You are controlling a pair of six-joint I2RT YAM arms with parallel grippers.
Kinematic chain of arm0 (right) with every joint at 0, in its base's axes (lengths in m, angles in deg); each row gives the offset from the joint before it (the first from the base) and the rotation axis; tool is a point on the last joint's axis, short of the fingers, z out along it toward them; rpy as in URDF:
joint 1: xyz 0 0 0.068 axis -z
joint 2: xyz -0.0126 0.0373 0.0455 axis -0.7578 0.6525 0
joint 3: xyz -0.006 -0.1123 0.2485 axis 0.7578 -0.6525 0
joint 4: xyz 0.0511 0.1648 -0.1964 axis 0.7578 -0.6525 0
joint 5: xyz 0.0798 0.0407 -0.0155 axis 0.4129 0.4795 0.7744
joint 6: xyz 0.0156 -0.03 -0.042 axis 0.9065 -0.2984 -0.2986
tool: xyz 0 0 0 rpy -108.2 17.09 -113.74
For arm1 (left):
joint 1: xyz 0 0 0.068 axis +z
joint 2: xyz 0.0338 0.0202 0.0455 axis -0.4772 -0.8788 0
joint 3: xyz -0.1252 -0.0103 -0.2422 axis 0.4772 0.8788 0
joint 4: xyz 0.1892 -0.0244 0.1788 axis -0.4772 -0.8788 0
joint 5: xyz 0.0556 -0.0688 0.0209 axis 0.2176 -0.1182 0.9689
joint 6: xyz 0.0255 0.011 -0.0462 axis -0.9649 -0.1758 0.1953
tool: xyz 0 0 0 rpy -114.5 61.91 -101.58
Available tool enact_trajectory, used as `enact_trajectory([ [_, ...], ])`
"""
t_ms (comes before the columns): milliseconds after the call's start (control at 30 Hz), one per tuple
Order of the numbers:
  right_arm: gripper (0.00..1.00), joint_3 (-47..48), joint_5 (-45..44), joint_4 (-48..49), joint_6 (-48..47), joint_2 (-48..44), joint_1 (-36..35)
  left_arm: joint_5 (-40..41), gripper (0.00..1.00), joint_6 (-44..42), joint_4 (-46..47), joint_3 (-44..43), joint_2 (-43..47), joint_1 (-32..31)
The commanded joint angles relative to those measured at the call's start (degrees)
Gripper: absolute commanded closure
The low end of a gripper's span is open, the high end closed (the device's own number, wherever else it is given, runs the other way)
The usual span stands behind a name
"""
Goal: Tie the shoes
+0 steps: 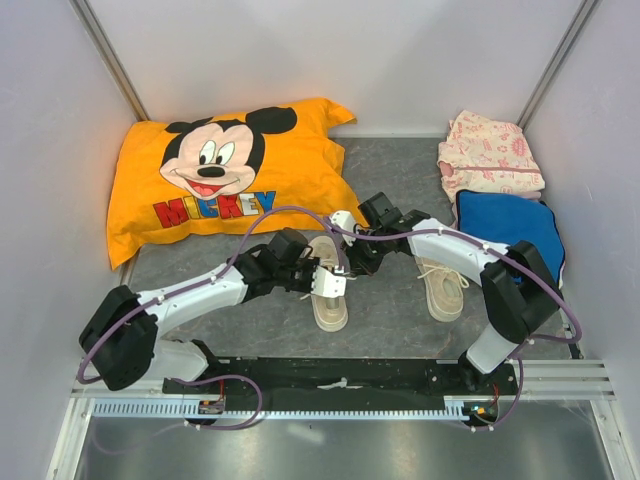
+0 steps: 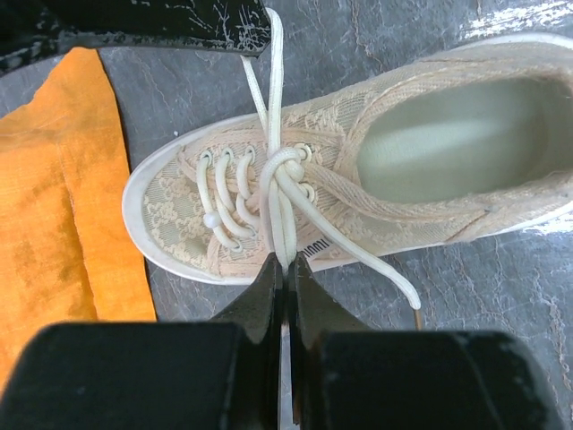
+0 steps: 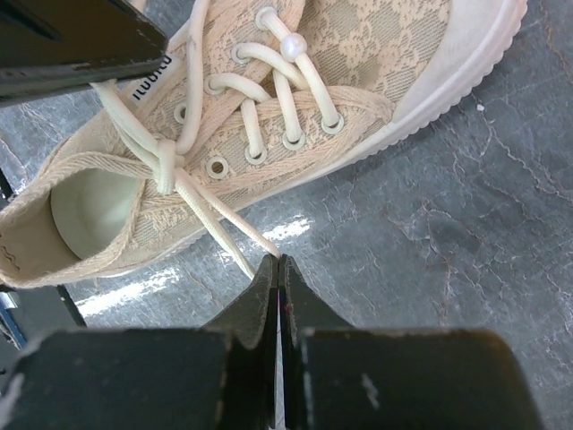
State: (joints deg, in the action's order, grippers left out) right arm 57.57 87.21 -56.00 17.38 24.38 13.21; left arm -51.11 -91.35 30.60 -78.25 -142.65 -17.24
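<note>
Two cream-beige lace sneakers lie on the grey mat: the left shoe under both grippers and the right shoe apart, its laces loose. The left shoe has a first knot in its white laces. My left gripper is shut on a doubled strand of lace running from the knot over the shoe's side. My right gripper is shut on the tip of a lace coming from the knot. In the top view the left gripper and right gripper meet over the shoe.
An orange Mickey pillow lies at the back left, and its edge shows in the left wrist view. A folded pink cloth and a blue cloth lie at the back right. Grey walls close in both sides.
</note>
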Motion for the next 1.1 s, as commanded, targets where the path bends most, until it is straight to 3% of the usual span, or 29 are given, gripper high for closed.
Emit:
enact_trajectory([
  [0, 1.0, -1.7, -5.76, -1.29, -2.17, -1.16, 2.39, -0.19, 0.98, -0.88, -3.95, 0.02, 2.9, 1.35],
  [1067, 1.0, -6.09, -10.42, 1.26, -1.65, -1.77, 8.19, 0.86, 0.98, -2.55, -4.75, 4.59, 5.1, 3.2],
])
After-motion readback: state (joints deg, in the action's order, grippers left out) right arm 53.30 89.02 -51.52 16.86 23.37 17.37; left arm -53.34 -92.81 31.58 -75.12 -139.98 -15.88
